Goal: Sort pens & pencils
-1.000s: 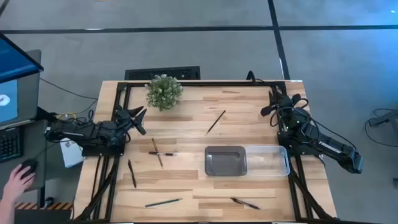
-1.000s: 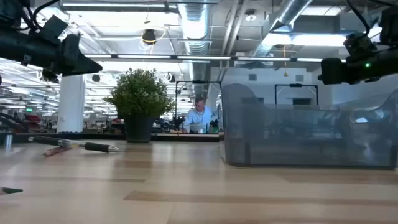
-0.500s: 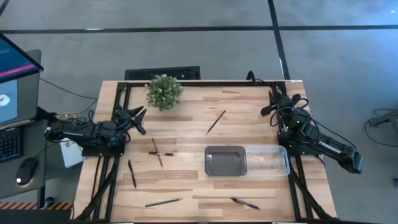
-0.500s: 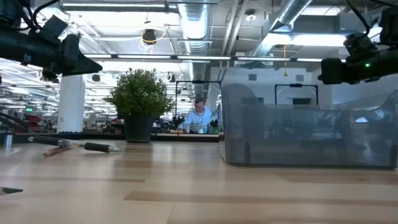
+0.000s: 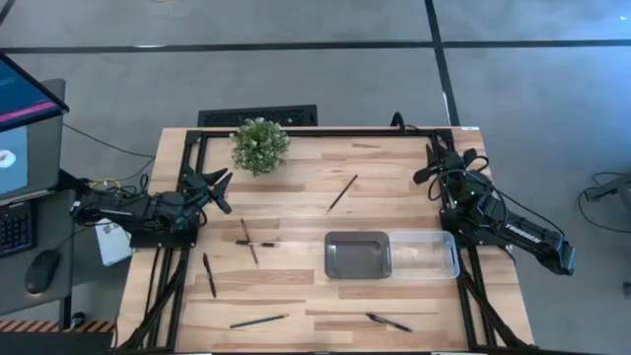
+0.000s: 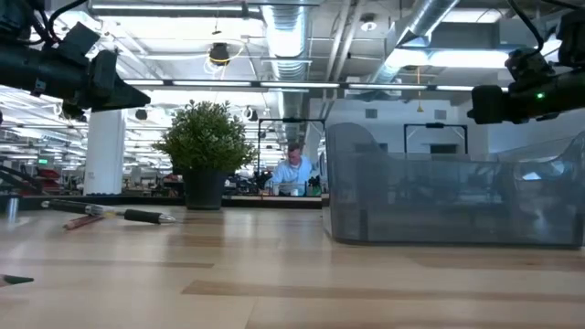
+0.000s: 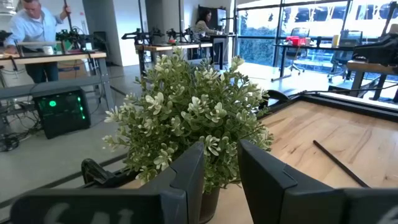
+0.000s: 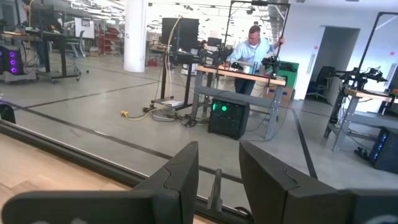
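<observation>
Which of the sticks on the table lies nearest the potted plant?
The thin pencil crossed with a pen left of the table's middle, below the plant; every other stick lies farther from the plant than it does.

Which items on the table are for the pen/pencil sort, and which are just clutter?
Job items: pencils, pens, metal tray, clear plastic bin.

Just lying about: potted plant. Both arms are parked at the table's sides: left tool, right tool, each holding nothing.

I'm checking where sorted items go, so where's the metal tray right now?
In the high view, the metal tray sits right of the table's centre, against the clear bin on its right, with a lone pencil lying beyond it.
</observation>
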